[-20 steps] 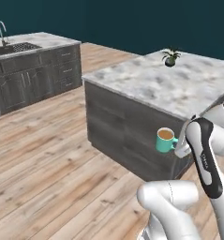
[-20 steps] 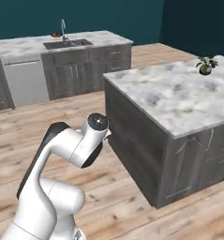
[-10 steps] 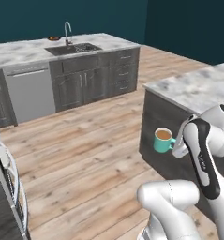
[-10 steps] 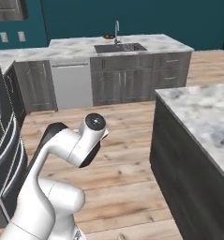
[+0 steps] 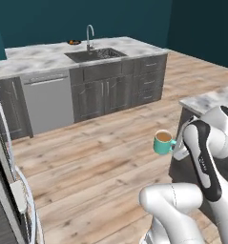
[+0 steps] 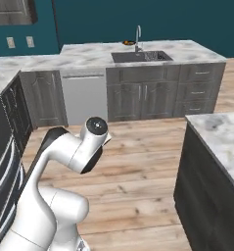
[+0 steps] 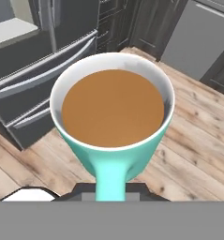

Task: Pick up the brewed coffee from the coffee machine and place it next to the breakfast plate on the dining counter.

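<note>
Coffee mug carried over open wood floor

My end effector (image 5: 176, 148) pinches the teal mug (image 5: 163, 142) by its handle, upright; a marbled island (image 6: 220, 135) edges my right, the dining counter (image 5: 48, 56) with sink (image 5: 94, 55) stands well ahead.

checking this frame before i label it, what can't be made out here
- Gripper fingertips: hand view, hidden behind the small teal mug of brown coffee and its handle.
- Mug: right base view, screened by the white arm.
- Round dark plate beside the tall curved faucet on the long marbled sink counter: left base view, too small to tell its food.
- Nearer marbled counter: left base view, cut off by the right edge.
</note>
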Robot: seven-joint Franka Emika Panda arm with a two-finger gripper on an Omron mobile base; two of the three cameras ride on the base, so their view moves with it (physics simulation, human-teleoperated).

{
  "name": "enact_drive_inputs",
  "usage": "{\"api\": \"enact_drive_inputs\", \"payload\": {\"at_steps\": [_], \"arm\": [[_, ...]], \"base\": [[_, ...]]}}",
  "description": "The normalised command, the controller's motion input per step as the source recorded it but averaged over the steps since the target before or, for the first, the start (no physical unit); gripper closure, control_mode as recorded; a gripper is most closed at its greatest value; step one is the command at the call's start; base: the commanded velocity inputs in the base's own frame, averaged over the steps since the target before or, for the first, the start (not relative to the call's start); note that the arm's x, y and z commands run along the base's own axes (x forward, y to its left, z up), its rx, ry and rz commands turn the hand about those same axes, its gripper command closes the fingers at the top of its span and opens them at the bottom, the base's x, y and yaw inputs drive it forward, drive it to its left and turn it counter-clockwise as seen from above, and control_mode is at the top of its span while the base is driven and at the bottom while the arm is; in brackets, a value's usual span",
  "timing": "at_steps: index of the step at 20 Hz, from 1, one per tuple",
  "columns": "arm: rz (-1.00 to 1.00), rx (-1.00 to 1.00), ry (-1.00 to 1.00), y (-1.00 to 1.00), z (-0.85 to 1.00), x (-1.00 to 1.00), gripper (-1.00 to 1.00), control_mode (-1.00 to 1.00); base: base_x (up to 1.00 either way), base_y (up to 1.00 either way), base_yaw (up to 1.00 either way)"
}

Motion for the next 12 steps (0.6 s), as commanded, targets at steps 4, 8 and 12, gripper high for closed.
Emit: {"api": "enact_drive_inputs", "payload": {"at_steps": [4,8,12], "arm": [[0.00,0.00,0.00,0.00,0.00,0.00,1.00,1.00],[0.00,0.00,0.00,0.00,0.00,0.00,1.00,1.00],[0.00,0.00,0.00,0.00,0.00,0.00,1.00,1.00]], "base": [[1.00,0.00,0.01],[1.00,0.00,0.00],[1.00,0.00,0.00]]}}
